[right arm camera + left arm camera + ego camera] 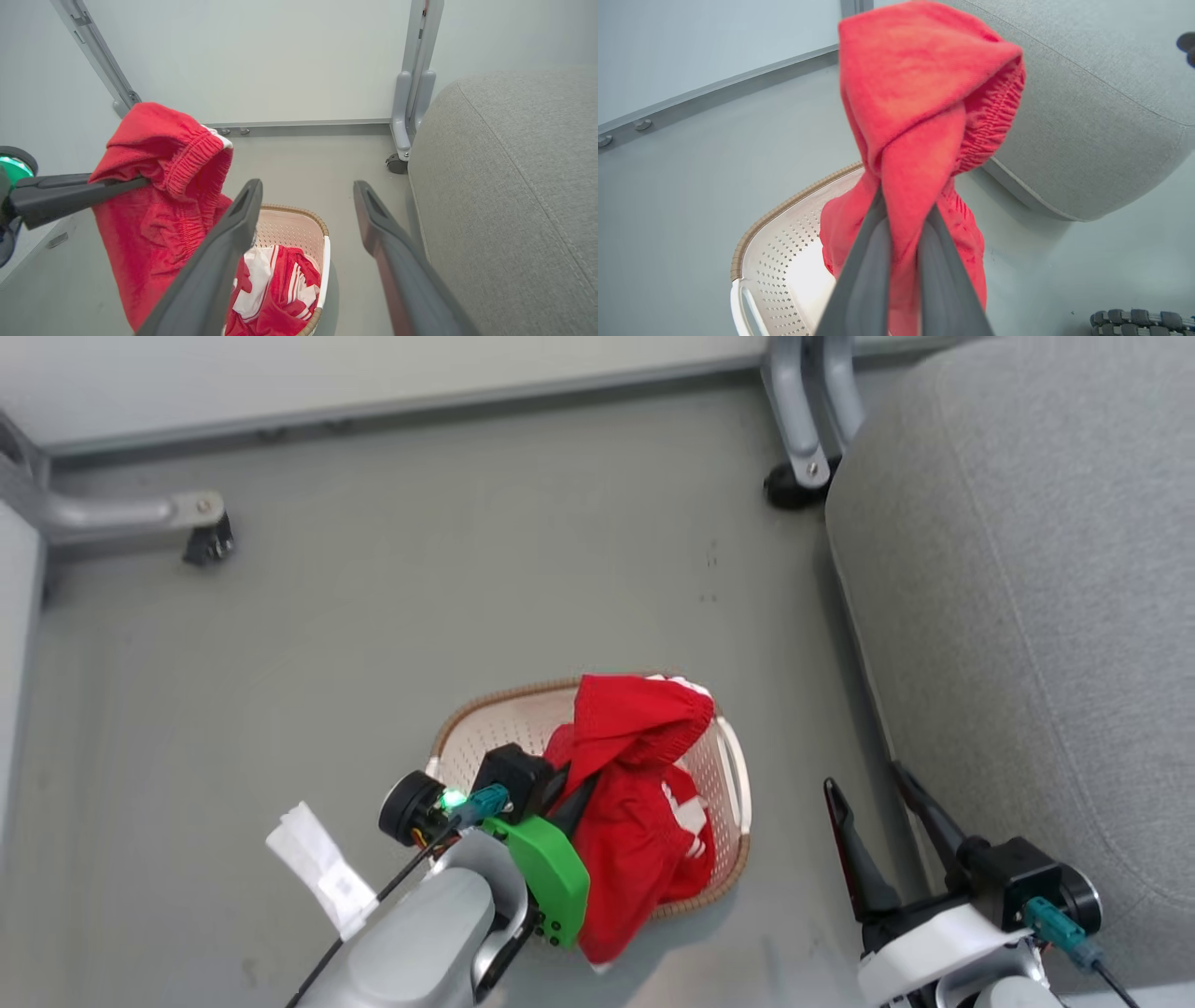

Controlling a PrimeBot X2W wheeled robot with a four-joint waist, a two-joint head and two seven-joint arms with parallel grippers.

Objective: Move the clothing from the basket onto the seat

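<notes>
**Red garment hangs from the left gripper over the basket**

The clothing [635, 728], a red piece with an elastic waistband, hangs above the basket [485, 705]. In the head view its lower end reaches past the near rim. The left gripper [906, 205] is closed tightly on a fold of it. Another red and white garment [280, 280] lies inside the basket. The basket stands on the grey floor [467, 569], near the grey seat [1027, 616]. The right gripper [865, 782] hangs between basket and seat, fingers spread wide, holding nothing.

bright, even light | soft shadows | near clothing [915, 93] blurred, perhaps overexposed
</notes>
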